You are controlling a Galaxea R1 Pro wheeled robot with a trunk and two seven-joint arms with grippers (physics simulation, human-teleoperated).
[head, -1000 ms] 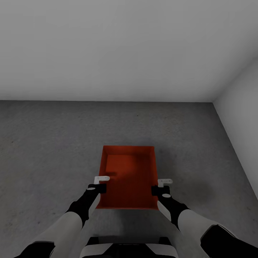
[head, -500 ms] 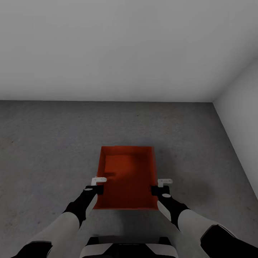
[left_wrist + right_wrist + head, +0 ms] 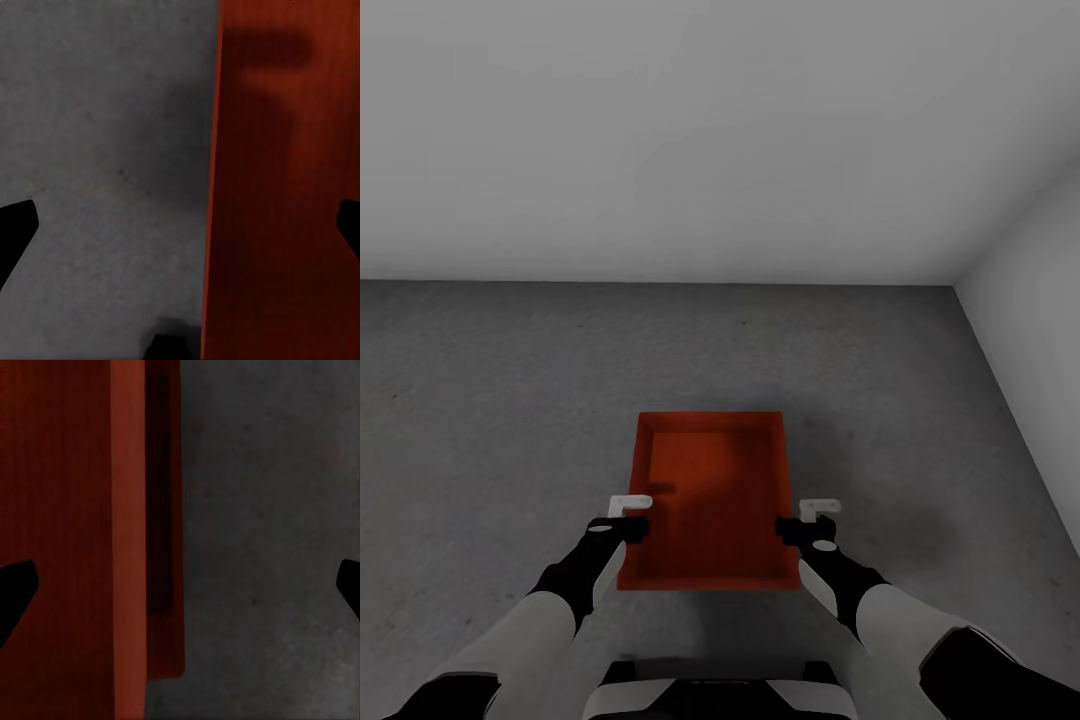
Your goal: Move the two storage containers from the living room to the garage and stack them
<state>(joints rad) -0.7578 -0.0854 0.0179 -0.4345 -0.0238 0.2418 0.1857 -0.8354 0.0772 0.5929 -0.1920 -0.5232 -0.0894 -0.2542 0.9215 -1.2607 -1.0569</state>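
One orange-red storage container (image 3: 710,500) lies open side up on the dark grey concrete floor (image 3: 490,400) of the garage, straight ahead of me. My left gripper (image 3: 628,515) hangs open over its left wall (image 3: 214,187), one finger outside and one inside. Over the right wall (image 3: 129,510) my right gripper (image 3: 812,522) is open in the same way. In the right wrist view a darker red strip (image 3: 165,547) runs along the outside of that wall; I cannot tell whether it belongs to a second container underneath.
A plain white wall (image 3: 660,140) closes the floor off ahead, and another white wall (image 3: 1040,300) meets it at the right corner. Bare concrete spreads to the left and right of the container.
The container has shifted slightly to the left. My left gripper moved left with it, and the right gripper stayed in place. The camera has not moved.
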